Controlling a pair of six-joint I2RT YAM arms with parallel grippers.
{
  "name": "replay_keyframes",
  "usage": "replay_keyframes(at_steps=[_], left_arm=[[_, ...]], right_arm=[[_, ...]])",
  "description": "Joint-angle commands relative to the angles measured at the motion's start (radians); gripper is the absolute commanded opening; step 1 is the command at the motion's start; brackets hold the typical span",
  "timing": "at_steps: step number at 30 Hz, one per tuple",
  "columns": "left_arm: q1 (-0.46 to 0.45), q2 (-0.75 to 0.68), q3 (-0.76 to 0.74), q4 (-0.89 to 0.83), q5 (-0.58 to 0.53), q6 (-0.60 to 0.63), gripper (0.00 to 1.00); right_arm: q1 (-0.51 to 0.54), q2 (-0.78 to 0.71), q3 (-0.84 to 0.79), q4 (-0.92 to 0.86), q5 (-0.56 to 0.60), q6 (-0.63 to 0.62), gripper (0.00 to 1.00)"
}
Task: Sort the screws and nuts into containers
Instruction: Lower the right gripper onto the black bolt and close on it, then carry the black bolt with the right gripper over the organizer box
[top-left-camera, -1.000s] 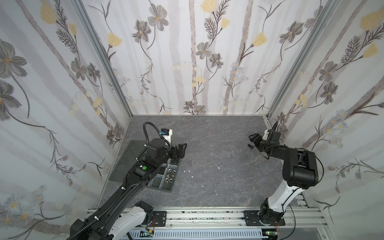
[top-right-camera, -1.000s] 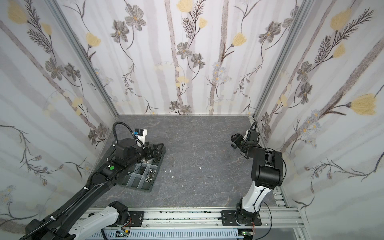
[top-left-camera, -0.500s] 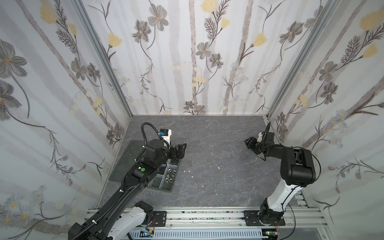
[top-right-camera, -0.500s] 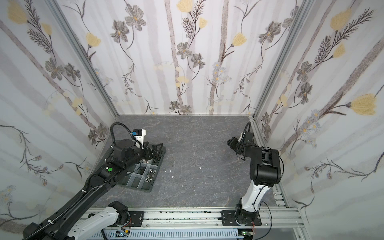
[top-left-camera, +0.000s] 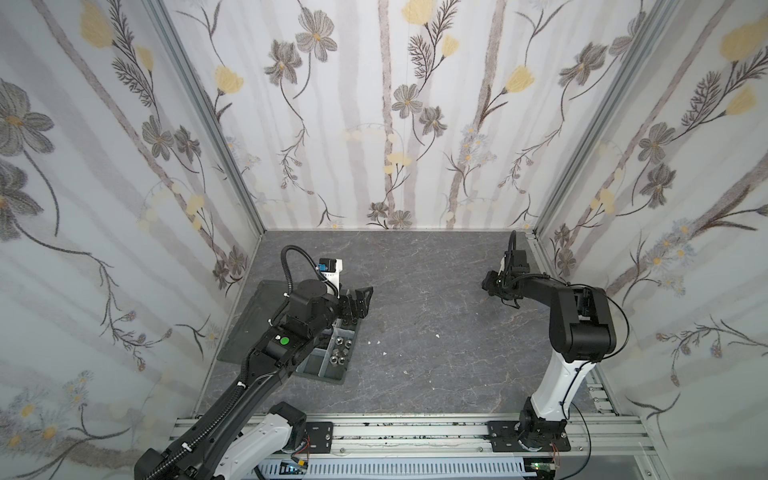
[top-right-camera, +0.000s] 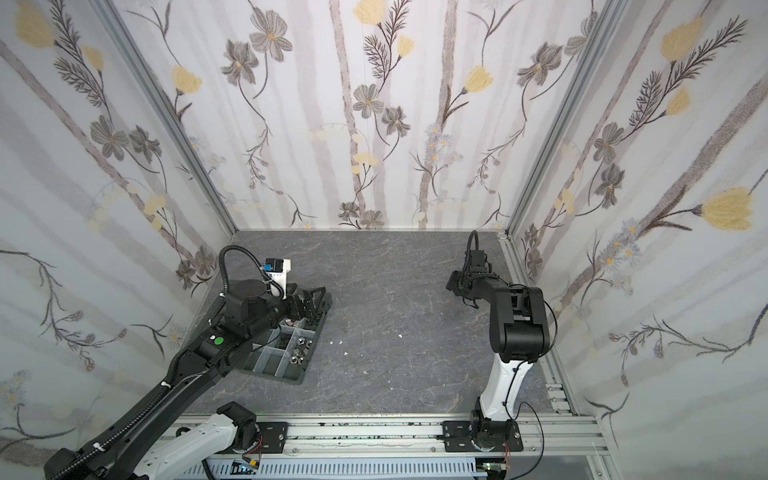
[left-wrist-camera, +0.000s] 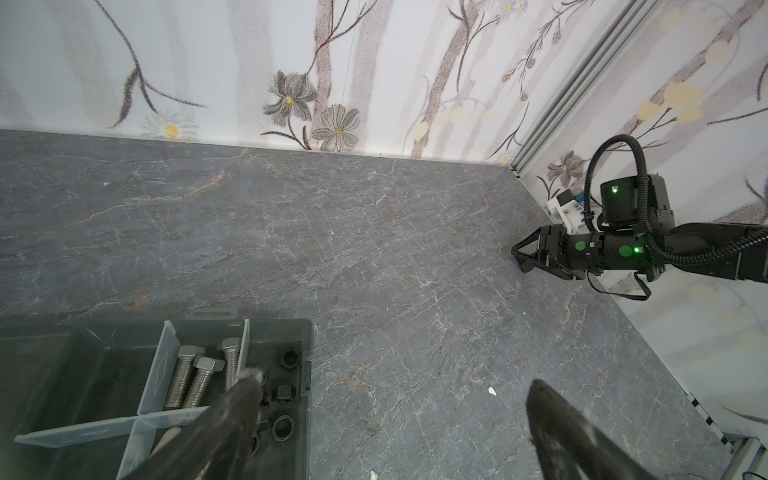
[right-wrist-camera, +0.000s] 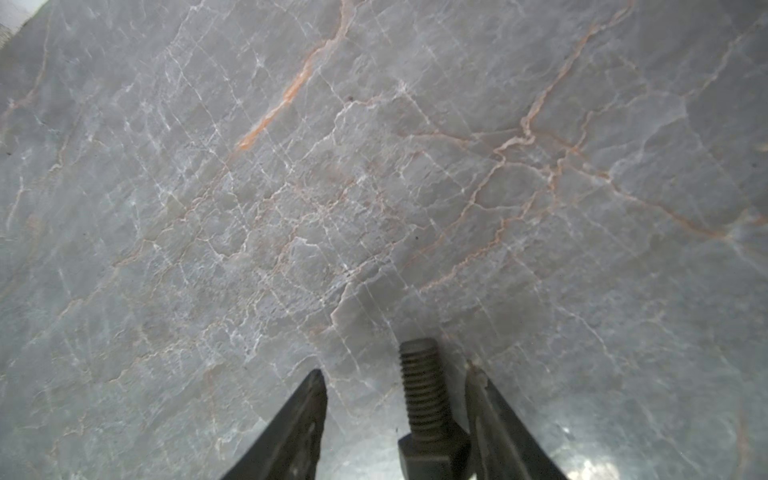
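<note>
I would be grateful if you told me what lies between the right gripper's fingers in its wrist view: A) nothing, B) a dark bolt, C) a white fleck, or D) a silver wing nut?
B: the right wrist view shows a dark bolt with a threaded shank and hex head between the parted jaws of the right gripper, close to one side and clear of the other.

A grey worktop (top-right-camera: 395, 374) sits between flower walls (top-right-camera: 374, 124). On its left side lies a dark tray (top-right-camera: 291, 377) split into small boxes, and shiny nuts (top-right-camera: 300, 351) lie in some. The left end effector (top-right-camera: 313, 302) hangs over the tray's far end. The right end effector (top-right-camera: 454, 284) is low, well apart, near the right wall. A few white flecks (top-right-camera: 340, 343) lie between them.
</note>
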Motion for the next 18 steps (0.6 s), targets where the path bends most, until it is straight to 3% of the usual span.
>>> replay_keyframes(at_steps=[1,5,12,15,18], left_arm=[[-0.001,-0.004,0.000,0.034,-0.004,0.004,1.00],[-0.003,-0.008,-0.002,0.033,-0.009,0.007,1.00],[-0.003,-0.008,-0.002,0.033,-0.010,0.007,1.00],[-0.003,-0.008,-0.002,0.033,-0.013,0.009,1.00],[-0.003,-0.008,-0.002,0.033,-0.017,0.008,1.00]], right_arm=[[0.011,0.034,0.057,-0.097,0.090,-0.044,0.50],[0.022,0.076,0.113,-0.145,0.119,-0.064,0.36],[0.041,0.107,0.142,-0.185,0.141,-0.083,0.22],[0.046,0.105,0.143,-0.187,0.142,-0.084,0.08],[0.052,0.094,0.143,-0.185,0.143,-0.082,0.05]])
